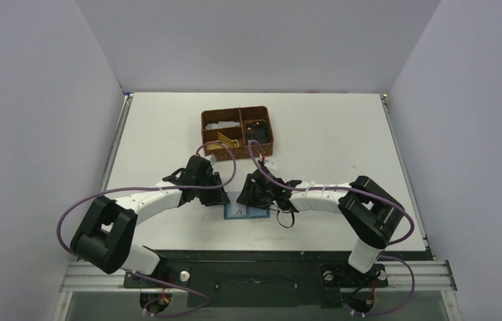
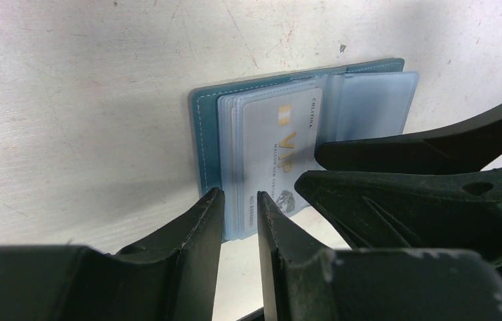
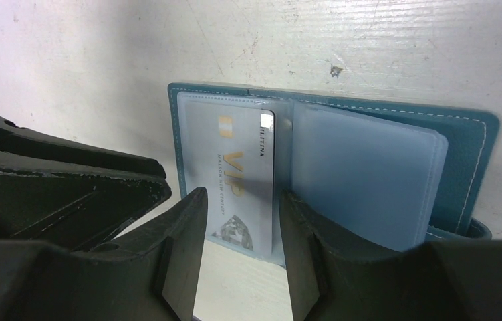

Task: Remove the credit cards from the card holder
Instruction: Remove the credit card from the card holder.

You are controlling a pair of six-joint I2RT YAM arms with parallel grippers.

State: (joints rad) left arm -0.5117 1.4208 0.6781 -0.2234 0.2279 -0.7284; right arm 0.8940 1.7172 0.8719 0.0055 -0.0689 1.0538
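The teal card holder (image 1: pixel 246 212) lies open and flat on the table between my two grippers. Clear sleeves fill its inside. One sleeve holds a pale credit card (image 3: pixel 234 167) with gold "VIP" lettering, also seen in the left wrist view (image 2: pixel 281 147). My left gripper (image 2: pixel 238 194) stands open by a narrow gap, its tips at the near edge of the sleeve stack by the card's corner. My right gripper (image 3: pixel 242 194) is open wider, its tips on either side of the card's near edge. Neither gripper holds anything. The sleeve (image 3: pixel 361 174) on the other panel looks empty.
A brown woven compartment basket (image 1: pixel 202 127) with small items stands behind the grippers at mid table. The two grippers are crowded together over the card holder: the right one's fingers (image 2: pixel 402 144) fill the left wrist view's right side. Grey walls enclose the table.
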